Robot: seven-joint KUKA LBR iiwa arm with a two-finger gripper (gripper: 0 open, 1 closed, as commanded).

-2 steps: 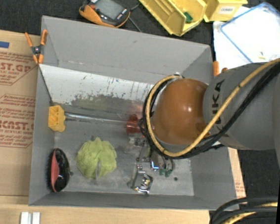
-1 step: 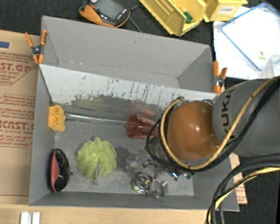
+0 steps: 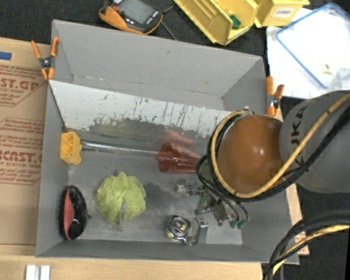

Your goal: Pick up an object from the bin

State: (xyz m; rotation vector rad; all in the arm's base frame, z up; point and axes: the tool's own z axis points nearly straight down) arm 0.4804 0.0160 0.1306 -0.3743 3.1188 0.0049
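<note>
The gripper hangs low in the near right corner of the bin, under the arm's rounded orange cover. From where I stand I cannot tell how far it is open, nor whether it has anything in it. The closest thing is a small shiny metal piece, roundish, lying on the floor just left of the gripper and close to the near wall. I'd judge that the likely pick: a short shift left would bring the tool over it. It shows no clear long axis. Farther in, a red cup-like thing lies on its side, lengthwise left to right. A crumpled green lump sits further left, bare floor between. The near wall leaves little room.
</note>
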